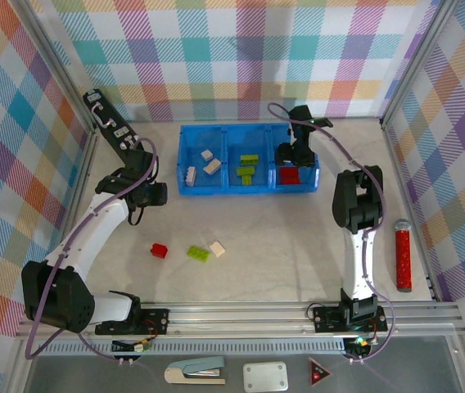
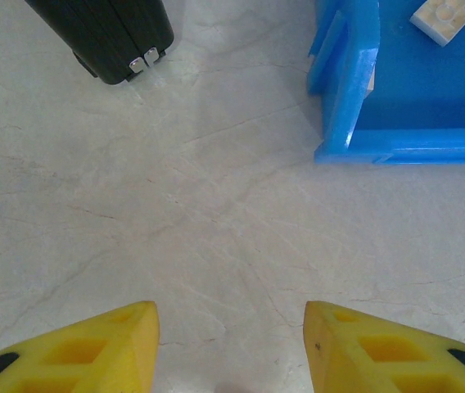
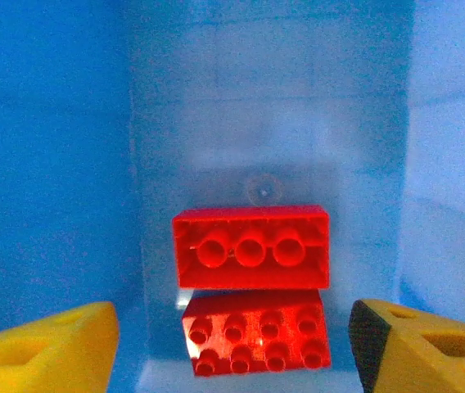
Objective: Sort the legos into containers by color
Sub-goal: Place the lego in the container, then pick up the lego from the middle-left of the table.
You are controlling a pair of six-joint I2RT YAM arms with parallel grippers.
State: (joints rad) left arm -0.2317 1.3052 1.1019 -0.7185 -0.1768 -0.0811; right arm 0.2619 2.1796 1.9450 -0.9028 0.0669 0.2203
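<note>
Yellow-tipped left gripper (image 2: 231,348): half parted, empty, high over bare table (image 2: 216,205)
Blue tray (image 2: 347,82): corner just ahead and right of left gripper
Loose legos: red one (image 1: 160,250), green one (image 1: 198,254), cream one (image 1: 217,249), on the table behind left gripper, toward the bases
Left compartment (image 1: 196,146): cream bricks (image 1: 212,167), nearest left gripper
Middle compartment (image 1: 241,141): green bricks (image 1: 246,171), between both grippers
Right compartment (image 3: 52,164): two red bricks (image 3: 250,258) touching, one studs up, one underside up, straight ahead of right gripper
Right gripper (image 3: 234,336): wide, holding nothing, fingers flanking red bricks without contact
</note>
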